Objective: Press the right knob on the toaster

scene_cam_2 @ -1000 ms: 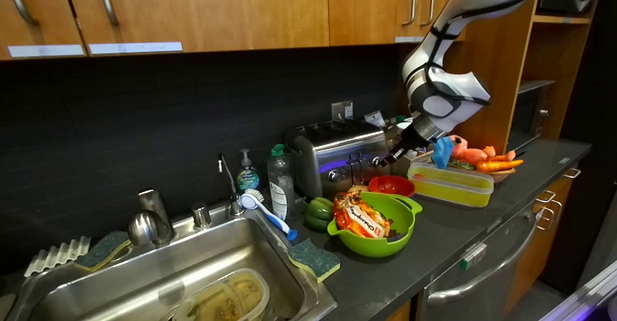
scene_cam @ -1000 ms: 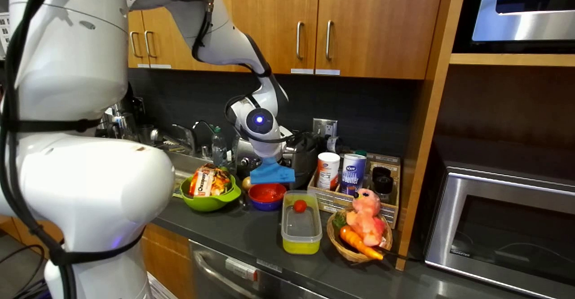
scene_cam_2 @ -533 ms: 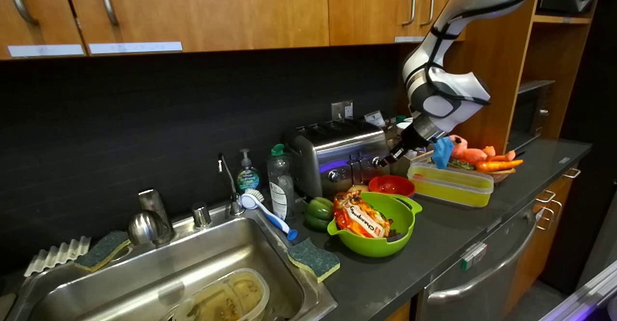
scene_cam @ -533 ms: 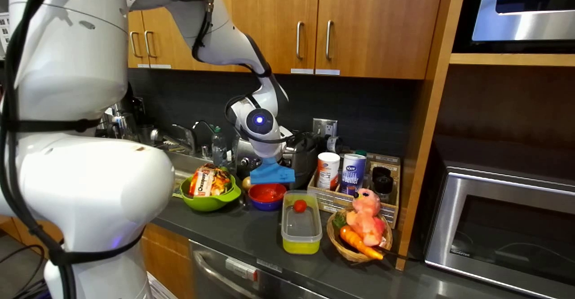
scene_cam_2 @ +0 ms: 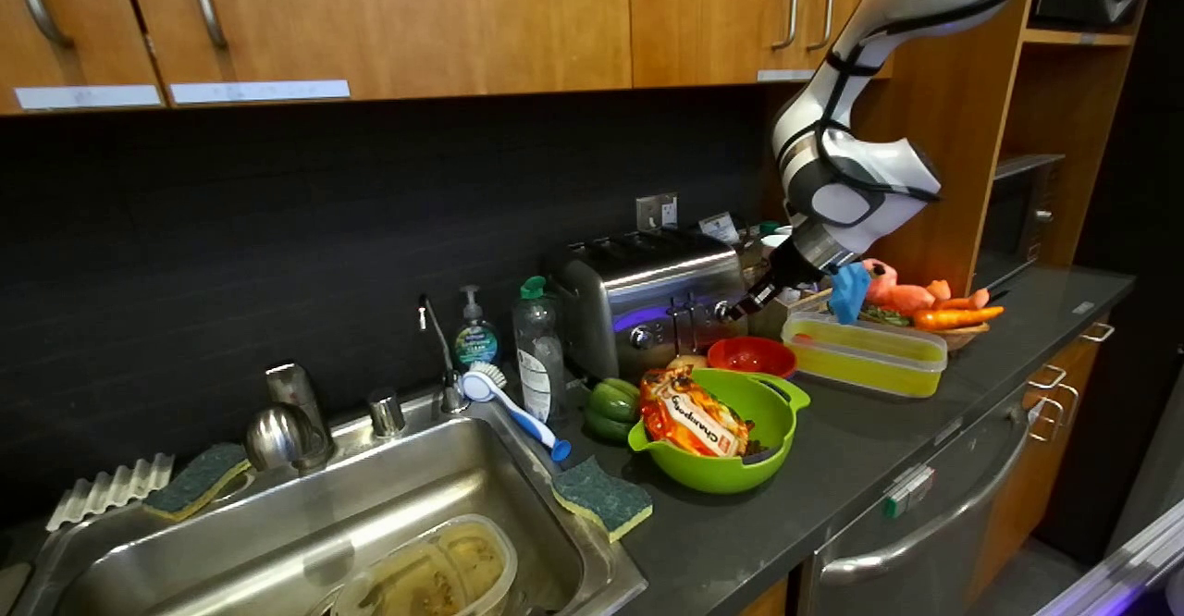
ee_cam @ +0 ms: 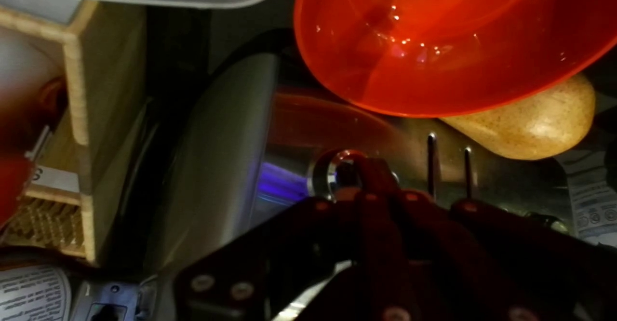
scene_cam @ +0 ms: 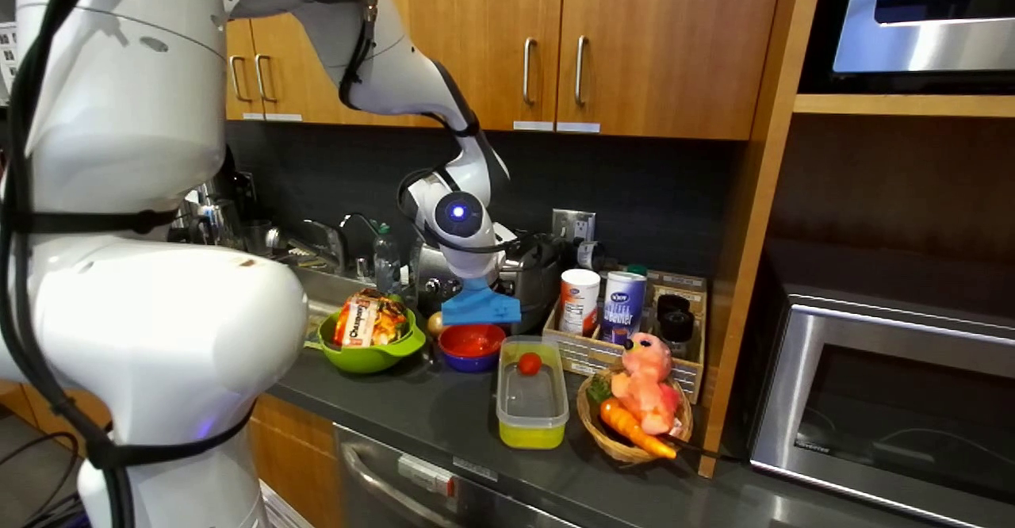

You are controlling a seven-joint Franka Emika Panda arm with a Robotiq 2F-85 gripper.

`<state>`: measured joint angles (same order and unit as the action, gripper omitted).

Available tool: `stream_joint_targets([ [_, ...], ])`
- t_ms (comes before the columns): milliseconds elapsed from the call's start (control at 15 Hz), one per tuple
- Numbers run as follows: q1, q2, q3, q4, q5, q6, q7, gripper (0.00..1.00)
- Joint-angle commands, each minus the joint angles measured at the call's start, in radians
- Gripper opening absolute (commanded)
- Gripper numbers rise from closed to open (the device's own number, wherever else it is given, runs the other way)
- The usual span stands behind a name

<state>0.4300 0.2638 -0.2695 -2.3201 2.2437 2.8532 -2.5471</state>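
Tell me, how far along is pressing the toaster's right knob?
Reaching looks done: the closed gripper is at the right knob of the toaster. Pressing may be in hand: in the wrist view the gripper overlaps the knob, contact unclear. Likely left: a completed push, not visible here, then backing away.

A fitted kitchen; home or office, cannot be told.
In an exterior view a rectangular stainless-steel sink [scene_cam_2: 351,496] with a rounded metal faucet [scene_cam_2: 285,431] is set into a dark-grey countertop [scene_cam_2: 708,542] beneath flat-fronted orange-brown wooden cabinets [scene_cam_2: 398,24]; a blue-and-white plastic dish brush [scene_cam_2: 520,418] and a green-and-yellow rectangular sponge [scene_cam_2: 606,498] lie at the sink's edge. On the countertop stand a boxy silver metal toaster [scene_cam_2: 657,294] with a darker top and, in a low light-wood box [scene_cam: 575,353], a blue-and-white cylindrical creamer canister [scene_cam: 622,308].
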Motion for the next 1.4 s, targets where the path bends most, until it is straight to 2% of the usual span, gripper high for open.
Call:
stream_joint_targets([
  [0, 0.002, 0.012, 0.002, 0.02, 0.014, 0.003, 0.012, 0.0],
  [600, 0.019, -0.023, 0.056, -0.063, -0.003, 0.021, 0.07, 0.0],
  [933, 0.018, -0.024, 0.072, -0.061, -0.001, 0.02, 0.06, 0.0],
  [1333, 0.016, -0.013, 0.055, -0.02, 0.022, -0.002, 0.004, 0.0],
])
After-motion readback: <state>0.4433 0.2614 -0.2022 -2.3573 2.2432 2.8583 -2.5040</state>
